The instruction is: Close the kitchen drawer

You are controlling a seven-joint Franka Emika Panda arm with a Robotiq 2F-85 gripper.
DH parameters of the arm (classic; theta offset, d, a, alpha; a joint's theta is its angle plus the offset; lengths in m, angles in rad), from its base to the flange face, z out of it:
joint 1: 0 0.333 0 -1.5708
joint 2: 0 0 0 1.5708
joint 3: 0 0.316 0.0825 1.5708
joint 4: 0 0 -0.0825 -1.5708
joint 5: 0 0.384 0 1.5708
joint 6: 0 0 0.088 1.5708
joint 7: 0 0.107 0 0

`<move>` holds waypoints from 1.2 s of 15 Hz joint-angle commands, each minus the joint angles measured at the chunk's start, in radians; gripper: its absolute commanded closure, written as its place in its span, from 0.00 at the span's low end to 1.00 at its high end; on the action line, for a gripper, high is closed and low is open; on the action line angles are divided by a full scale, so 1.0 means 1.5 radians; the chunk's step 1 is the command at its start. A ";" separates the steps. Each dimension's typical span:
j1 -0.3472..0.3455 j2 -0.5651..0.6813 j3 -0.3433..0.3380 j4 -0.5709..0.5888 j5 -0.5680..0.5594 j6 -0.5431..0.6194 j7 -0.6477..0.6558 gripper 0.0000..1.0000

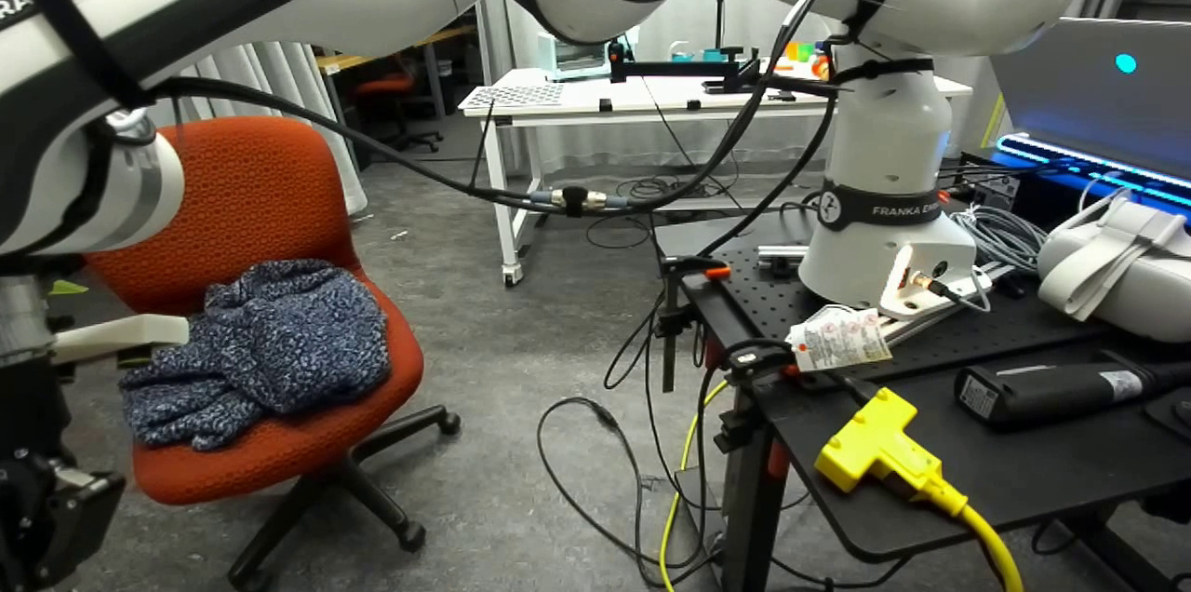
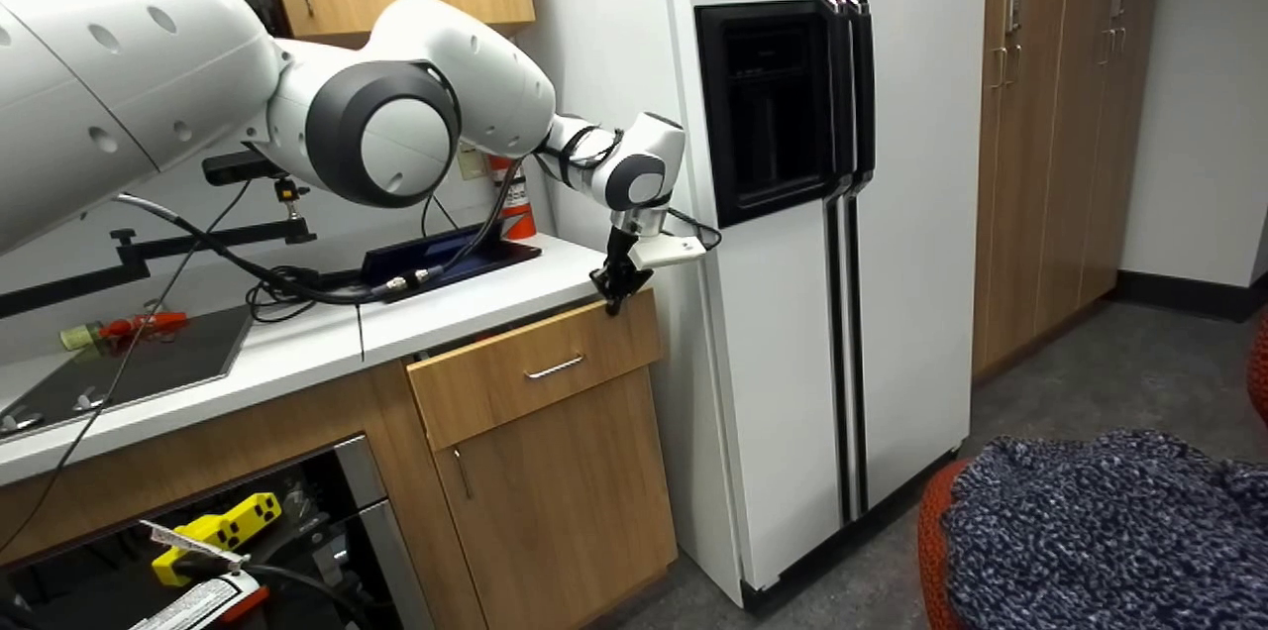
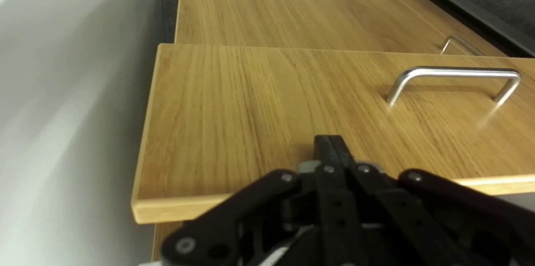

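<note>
Kitchen drawer (image 2: 505,380), ajar above the cabinet door (image 2: 560,501), has its handle (image 3: 459,72) at two o'clock in the wrist view from my end effector (image 3: 332,145), whose empty fingers (image 3: 322,149) are clenched, presumably to push bluntly; contact unclear.

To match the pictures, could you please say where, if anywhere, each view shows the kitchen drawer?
In an exterior view: the kitchen drawer is left of and below centre, under the counter.
Wrist view: its wooden front crosses the middle, cut by the right edge.
In an exterior view with a white table: absent.
Landmark shared where it shows: its metal bar handle, the lower handle in the wrist view.
</note>
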 commanded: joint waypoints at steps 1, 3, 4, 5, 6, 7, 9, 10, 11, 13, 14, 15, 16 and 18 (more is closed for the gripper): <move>0.009 0.049 0.037 0.088 0.041 0.002 -0.056 1.00; 0.008 0.058 0.046 0.100 0.055 0.004 -0.064 1.00; 0.001 0.058 0.058 0.096 0.054 0.008 -0.067 1.00; -0.001 0.059 0.065 0.097 0.058 0.008 -0.073 1.00; -0.005 0.060 0.073 0.096 0.059 0.009 -0.078 1.00; -0.009 0.057 0.081 0.091 0.060 0.012 -0.085 1.00; -0.019 0.047 0.094 0.075 0.060 0.018 -0.100 1.00; -0.023 0.040 0.100 0.065 0.056 0.019 -0.109 1.00; -0.025 0.029 0.099 0.052 0.045 0.013 -0.118 1.00; -0.022 0.007 0.091 0.029 0.027 0.005 -0.114 1.00; -0.019 -0.010 0.082 0.010 0.015 -0.001 -0.105 1.00; -0.020 -0.026 0.076 -0.008 0.005 -0.002 -0.097 1.00; -0.020 -0.047 0.071 -0.035 -0.006 0.003 -0.085 1.00; -0.024 -0.089 0.066 -0.082 -0.027 0.011 -0.075 1.00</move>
